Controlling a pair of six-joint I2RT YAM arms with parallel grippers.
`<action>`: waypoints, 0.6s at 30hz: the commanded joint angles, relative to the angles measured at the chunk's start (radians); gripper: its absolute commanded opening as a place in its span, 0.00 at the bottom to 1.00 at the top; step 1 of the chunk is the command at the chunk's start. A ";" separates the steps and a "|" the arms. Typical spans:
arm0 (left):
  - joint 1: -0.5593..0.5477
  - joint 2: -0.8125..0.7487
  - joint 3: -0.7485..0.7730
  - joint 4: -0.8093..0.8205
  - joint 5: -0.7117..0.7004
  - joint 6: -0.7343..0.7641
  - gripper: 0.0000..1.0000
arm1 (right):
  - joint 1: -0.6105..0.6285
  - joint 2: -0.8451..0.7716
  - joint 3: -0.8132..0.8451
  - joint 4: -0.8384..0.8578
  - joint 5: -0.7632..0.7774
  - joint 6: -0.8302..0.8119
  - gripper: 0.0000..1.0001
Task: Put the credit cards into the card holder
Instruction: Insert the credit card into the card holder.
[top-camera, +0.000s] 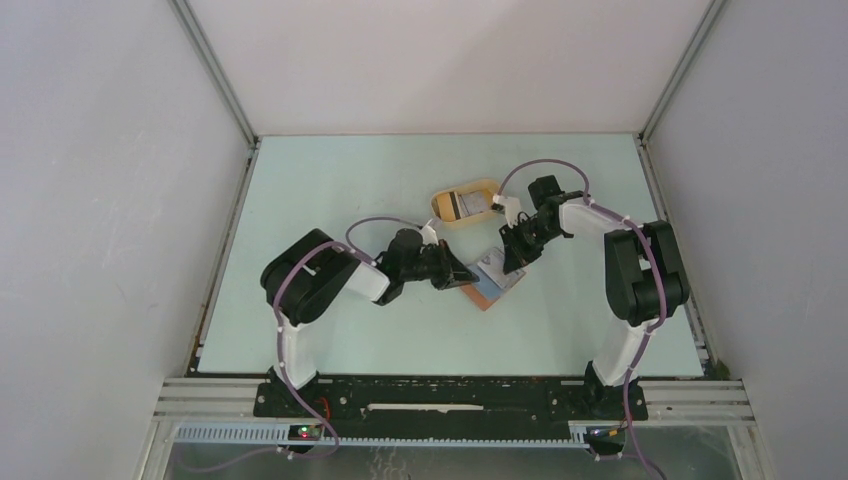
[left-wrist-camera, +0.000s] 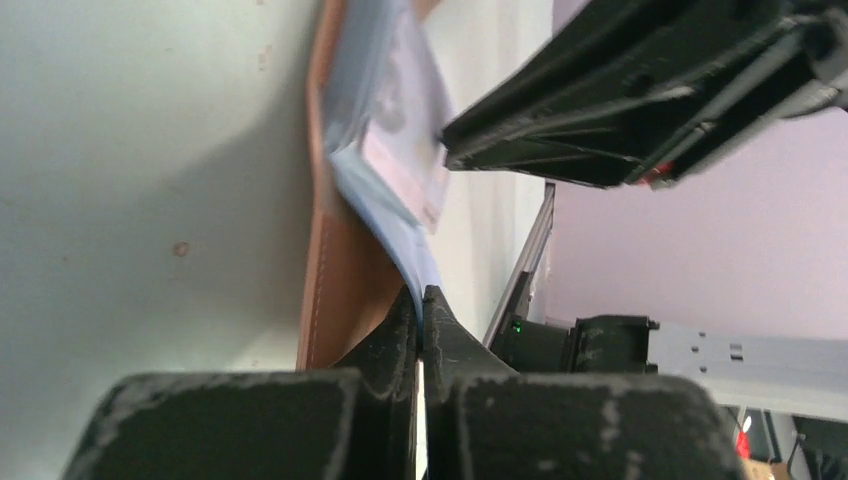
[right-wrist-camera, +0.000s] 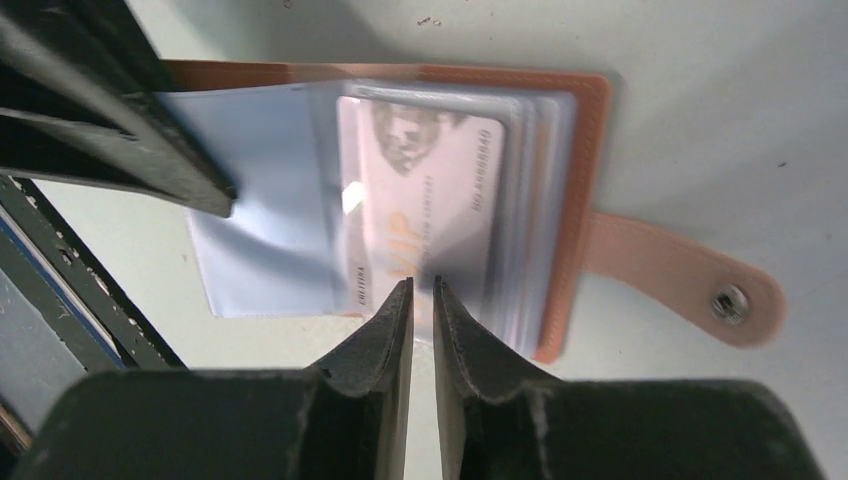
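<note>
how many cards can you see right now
At least 3. One card sits in a clear sleeve of the open holder; at least two others lie in the yellow tray. More may be hidden behind sleeves or stacked in the tray.

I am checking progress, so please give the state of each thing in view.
card holder: open, snap tab unfastened.
clear sleeve: raised, held by its edge.
left gripper: shut on the clear sleeve.
right gripper: nearly closed at the VIP card; grip unclear.
VIP card: inside a sleeve.
yellow tray: holds at least two cards.
</note>
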 joint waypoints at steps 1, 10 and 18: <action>0.026 -0.094 -0.039 0.105 0.125 0.075 0.00 | -0.007 0.029 0.019 0.018 0.088 0.007 0.21; 0.043 -0.055 -0.064 0.147 0.210 0.068 0.00 | -0.010 -0.069 0.017 0.001 -0.128 -0.022 0.23; 0.059 -0.035 -0.100 0.204 0.224 0.033 0.00 | 0.170 -0.113 -0.029 0.082 0.050 -0.034 0.43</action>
